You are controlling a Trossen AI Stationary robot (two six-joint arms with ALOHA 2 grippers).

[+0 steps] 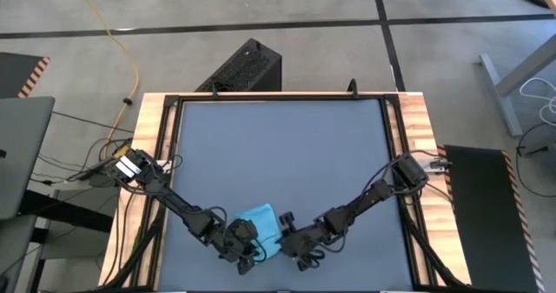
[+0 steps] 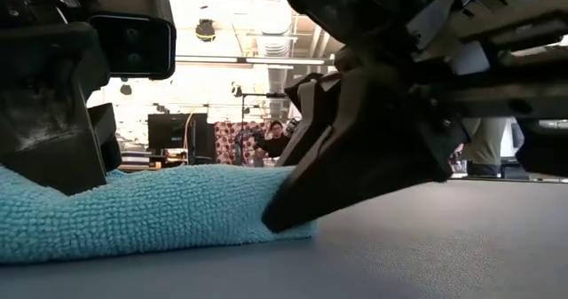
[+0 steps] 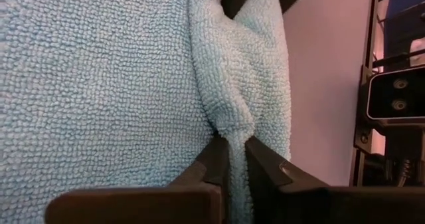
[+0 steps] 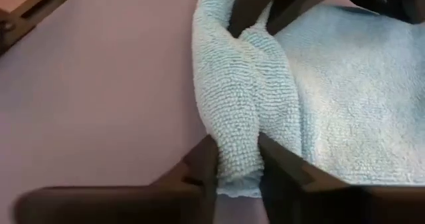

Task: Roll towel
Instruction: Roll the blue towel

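Both grippers are down on the towel [image 1: 259, 221] at the near edge of the dark tabletop [image 1: 278, 145], between the two arms. Our left gripper [image 3: 237, 159] has its fingers pinched tight on a ridge of cloth at one end of the folded edge. Our right gripper [image 4: 237, 159] straddles the other end of that thick fold, fingers pressing its sides. We judge the roll is only starting: one turn of edge is raised, the rest lies flat. Next we should carry both ends over together, evenly, so the roll stays straight.
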